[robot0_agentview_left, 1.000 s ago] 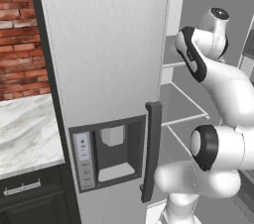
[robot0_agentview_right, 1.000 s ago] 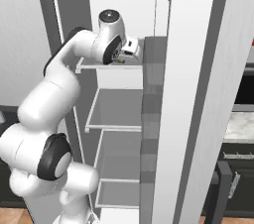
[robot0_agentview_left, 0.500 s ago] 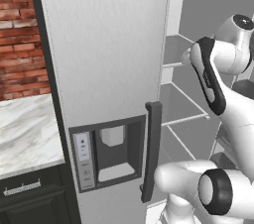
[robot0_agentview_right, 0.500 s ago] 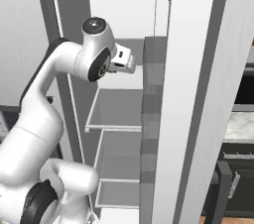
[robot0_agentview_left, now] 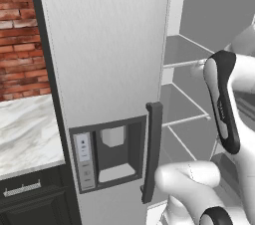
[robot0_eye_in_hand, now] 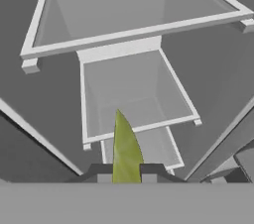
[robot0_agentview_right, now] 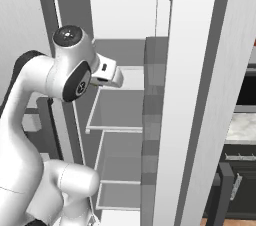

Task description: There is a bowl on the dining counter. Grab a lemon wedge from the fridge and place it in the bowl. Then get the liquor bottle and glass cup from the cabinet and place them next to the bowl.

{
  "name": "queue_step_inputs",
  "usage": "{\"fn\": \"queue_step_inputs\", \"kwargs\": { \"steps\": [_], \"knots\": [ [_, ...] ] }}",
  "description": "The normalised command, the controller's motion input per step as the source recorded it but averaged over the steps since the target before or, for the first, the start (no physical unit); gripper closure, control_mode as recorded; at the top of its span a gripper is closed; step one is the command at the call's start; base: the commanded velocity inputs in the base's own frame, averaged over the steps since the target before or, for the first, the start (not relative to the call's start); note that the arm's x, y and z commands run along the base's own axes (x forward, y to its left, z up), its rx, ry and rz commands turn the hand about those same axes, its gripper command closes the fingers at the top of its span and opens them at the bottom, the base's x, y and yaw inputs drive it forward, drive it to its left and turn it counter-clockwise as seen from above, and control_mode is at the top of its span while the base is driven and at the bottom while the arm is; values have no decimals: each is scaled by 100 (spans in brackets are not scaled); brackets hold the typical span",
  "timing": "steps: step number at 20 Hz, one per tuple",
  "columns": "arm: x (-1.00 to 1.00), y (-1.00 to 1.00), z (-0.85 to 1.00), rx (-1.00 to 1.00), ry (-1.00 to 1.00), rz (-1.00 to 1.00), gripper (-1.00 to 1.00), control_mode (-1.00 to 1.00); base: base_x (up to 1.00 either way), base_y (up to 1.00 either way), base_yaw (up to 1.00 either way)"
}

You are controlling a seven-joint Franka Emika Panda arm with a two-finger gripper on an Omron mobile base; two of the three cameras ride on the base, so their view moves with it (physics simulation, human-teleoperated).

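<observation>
Lemon wedge (robot0_eye_in_hand: 126, 151) is what you want to look at first: in the hand view it's a yellow-green sliver pinched between the two dark finger tips, so the gripper (robot0_eye_in_hand: 126, 169) is closed narrow on it. Beyond it you're looking along the stacked fridge shelves (robot0_eye_in_hand: 134, 20), and the wedge hangs clear of them, not touching any.

The right base view gives you what the hand cam can't: the arm (robot0_agentview_right: 60, 77) bent in front of the open fridge, with the hand (robot0_agentview_right: 107, 74) near the front edge of the upper shelf (robot0_agentview_right: 120, 112). The open door (robot0_agentview_right: 182, 95) stands at the right of that. You can't make out the wedge or the jaws from there, too small.

The left base view mostly gives you the closed door with its dark handle (robot0_agentview_left: 152, 152) and water dispenser (robot0_agentview_left: 112, 152), a marble counter (robot0_agentview_left: 25, 129) at the left edge, and brick wall (robot0_agentview_left: 17, 35) above it.
</observation>
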Motion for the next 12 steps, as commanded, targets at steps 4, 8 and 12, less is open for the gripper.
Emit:
{"fn": "queue_step_inputs", "kwargs": {
  "steps": [4,8,12],
  "knots": [
    [-79,24,10,0,0,0,100,-100,0,0,0],
    [-67,14,11,0,0,0,100,-100,0,0,0],
    [-34,1,0,0,0,0,100,-100,0,0,0]
  ]
}}
